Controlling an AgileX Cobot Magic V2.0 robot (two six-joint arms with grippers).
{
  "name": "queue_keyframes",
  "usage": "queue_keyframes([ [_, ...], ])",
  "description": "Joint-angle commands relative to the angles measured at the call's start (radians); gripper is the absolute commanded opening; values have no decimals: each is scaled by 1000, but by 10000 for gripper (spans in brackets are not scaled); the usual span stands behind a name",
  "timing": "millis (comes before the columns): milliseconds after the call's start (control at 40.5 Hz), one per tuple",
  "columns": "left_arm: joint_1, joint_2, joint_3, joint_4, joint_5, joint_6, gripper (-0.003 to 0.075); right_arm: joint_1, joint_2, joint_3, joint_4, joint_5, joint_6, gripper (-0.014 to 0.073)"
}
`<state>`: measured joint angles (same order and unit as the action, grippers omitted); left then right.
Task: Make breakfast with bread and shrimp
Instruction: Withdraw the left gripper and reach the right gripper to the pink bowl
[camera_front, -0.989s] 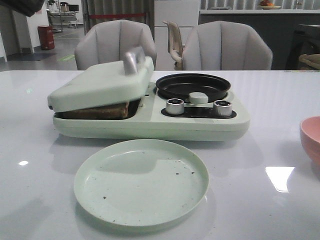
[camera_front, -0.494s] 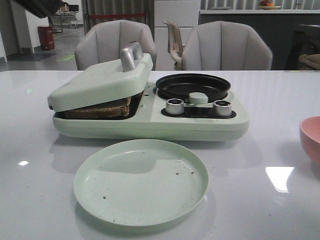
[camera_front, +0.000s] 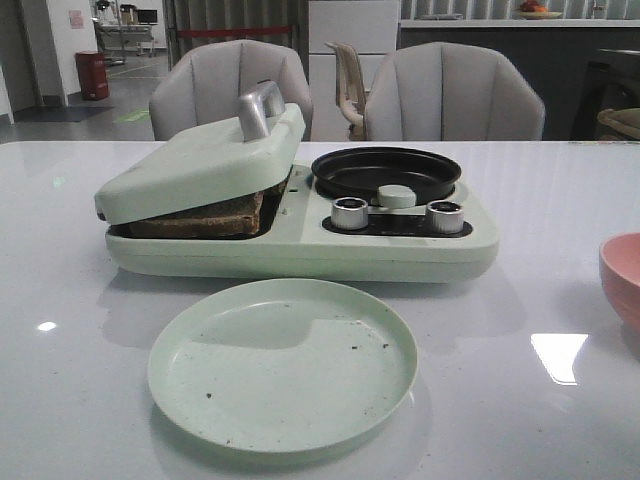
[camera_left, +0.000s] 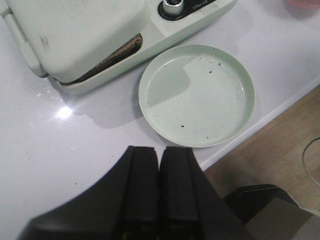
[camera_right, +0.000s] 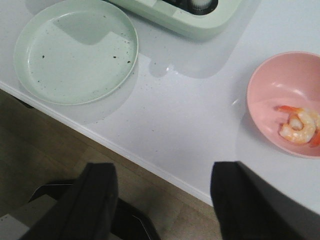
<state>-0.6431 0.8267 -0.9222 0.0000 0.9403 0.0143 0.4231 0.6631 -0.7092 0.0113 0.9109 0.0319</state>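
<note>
The bread (camera_front: 200, 216) lies in the pale green breakfast maker (camera_front: 300, 240), under its lid (camera_front: 200, 165), which rests tilted on the slices; the brown crust also shows in the left wrist view (camera_left: 120, 50). Shrimp lie in the pink bowl (camera_right: 272, 80) at the table's right; the bowl's edge shows in the front view (camera_front: 622, 280). My left gripper (camera_left: 160, 155) is shut and empty above the table's front edge. My right gripper (camera_right: 162, 172) is open and empty over the table's front edge. Neither gripper shows in the front view.
An empty pale green plate (camera_front: 283, 362) with dark crumbs sits in front of the maker; it also shows in the left wrist view (camera_left: 197, 95) and the right wrist view (camera_right: 75, 50). A black round pan (camera_front: 386, 172) and two knobs sit on the maker's right half. Chairs stand behind the table.
The lid has risen slightly and settled tilted on the bread. A dark arm at the front view's top left has left the view.
</note>
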Motion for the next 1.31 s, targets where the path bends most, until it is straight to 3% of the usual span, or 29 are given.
queue_keyframes([
  [0, -8, -87, 22, -38, -64, -14, 101, 2, -2, -27, -4, -65, -1, 516],
  [494, -8, -188, 76, -51, -122, -14, 101, 2, 3, -27, 18, -113, -1, 516],
  [667, -8, -188, 76, -51, -142, -14, 101, -29, 57, -30, -68, -110, 36, 516],
  [840, -8, -188, 76, -51, -142, -8, 101, -160, 167, -54, -186, -83, 110, 516],
  [1186, -8, -188, 76, -51, -142, -14, 101, -538, 469, -184, -146, -51, 106, 516],
  [1285, -8, -188, 76, -51, -138, -14, 101, -614, 570, -228, -101, -27, 44, 516],
])
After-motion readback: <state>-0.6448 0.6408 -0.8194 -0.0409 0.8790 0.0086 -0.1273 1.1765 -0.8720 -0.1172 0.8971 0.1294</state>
